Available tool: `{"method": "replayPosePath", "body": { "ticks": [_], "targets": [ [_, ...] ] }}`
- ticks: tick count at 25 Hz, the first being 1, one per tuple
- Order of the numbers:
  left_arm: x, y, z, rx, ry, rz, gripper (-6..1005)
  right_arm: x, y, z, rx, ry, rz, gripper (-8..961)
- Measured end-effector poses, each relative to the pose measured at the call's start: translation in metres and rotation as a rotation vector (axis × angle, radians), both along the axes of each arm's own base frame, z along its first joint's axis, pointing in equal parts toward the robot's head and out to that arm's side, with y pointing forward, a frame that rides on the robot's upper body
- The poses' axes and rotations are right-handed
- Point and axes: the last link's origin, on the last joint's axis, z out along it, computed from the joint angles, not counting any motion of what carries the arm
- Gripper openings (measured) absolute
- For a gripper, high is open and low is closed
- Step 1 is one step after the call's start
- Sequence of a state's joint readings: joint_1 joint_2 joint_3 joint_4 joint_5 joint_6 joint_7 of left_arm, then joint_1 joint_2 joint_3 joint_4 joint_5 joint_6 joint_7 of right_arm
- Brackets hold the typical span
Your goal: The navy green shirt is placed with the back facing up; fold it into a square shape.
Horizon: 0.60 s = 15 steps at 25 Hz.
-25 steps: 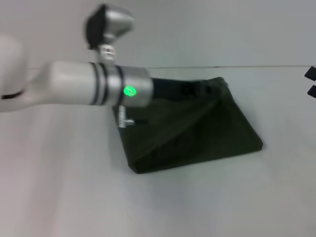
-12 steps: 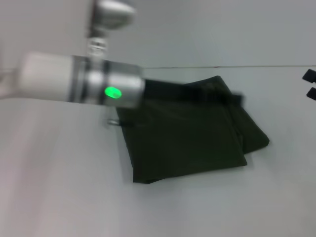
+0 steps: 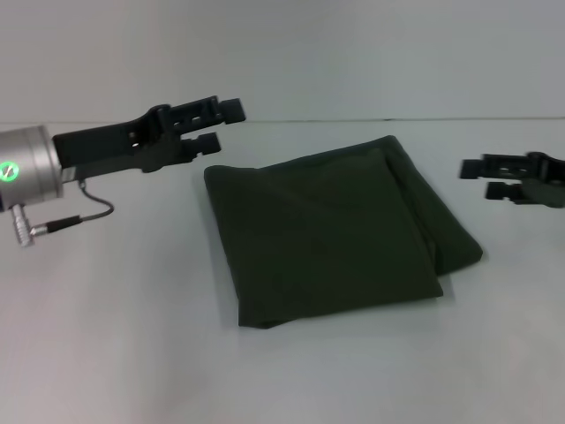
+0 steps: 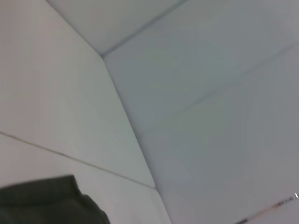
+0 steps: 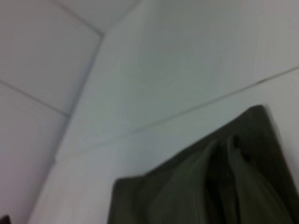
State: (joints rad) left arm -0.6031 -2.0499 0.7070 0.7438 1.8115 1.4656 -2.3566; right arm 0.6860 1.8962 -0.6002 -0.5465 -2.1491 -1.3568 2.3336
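Olive cloth: the navy green shirt (image 3: 331,234) lies folded into a rough square at the middle of the table (image 3: 115,353), plain side up, no lettering showing.
Fold edges: one under-layer sticks out past the top layer along the side facing the robot's right, so the square is not quite even.
Task progress: the folding looks complete or nearly so; a small tidy of that protruding layer may be all that remains.
Left gripper: the left gripper (image 3: 221,122) hangs above the table just beyond the shirt's far left corner, apart from the cloth. Its two dark fingers (image 3: 231,108) stand a wide gap apart and hold nothing.
Right gripper: the right gripper (image 3: 474,177) hovers off the shirt's right side, well apart from it, fingers wide open and empty.
Why so placed: both arms sit clear of the cloth, the right one likely moving in to take the protruding layer.
Wrist views: each shows only a corner of dark cloth on pale table.
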Motion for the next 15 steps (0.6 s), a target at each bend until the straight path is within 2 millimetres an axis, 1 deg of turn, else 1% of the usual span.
{"method": "replayPosePath", "body": {
  "ticks": [3, 6, 9, 12, 15],
  "targets": [
    [-0.009, -0.004, 0.003, 0.019, 0.000, 0.015, 903, -0.019, 0.015, -0.007, -0.068, -0.079, 0.015, 867],
    [-0.011, -0.005, 0.005, 0.027, 0.003, 0.014, 913, -0.036, 0.026, -0.019, -0.131, -0.162, 0.021, 867],
    [-0.012, -0.005, 0.007, 0.032, 0.007, 0.010, 919, -0.046, 0.031, -0.030, -0.171, -0.233, 0.016, 867],
    [-0.012, -0.004, 0.009, 0.036, 0.012, 0.008, 919, -0.051, 0.033, -0.038, -0.198, -0.284, 0.013, 866],
    [-0.014, -0.004, 0.010, 0.039, 0.014, 0.014, 919, -0.052, 0.036, -0.046, -0.196, -0.317, 0.009, 866]
  ]
}}
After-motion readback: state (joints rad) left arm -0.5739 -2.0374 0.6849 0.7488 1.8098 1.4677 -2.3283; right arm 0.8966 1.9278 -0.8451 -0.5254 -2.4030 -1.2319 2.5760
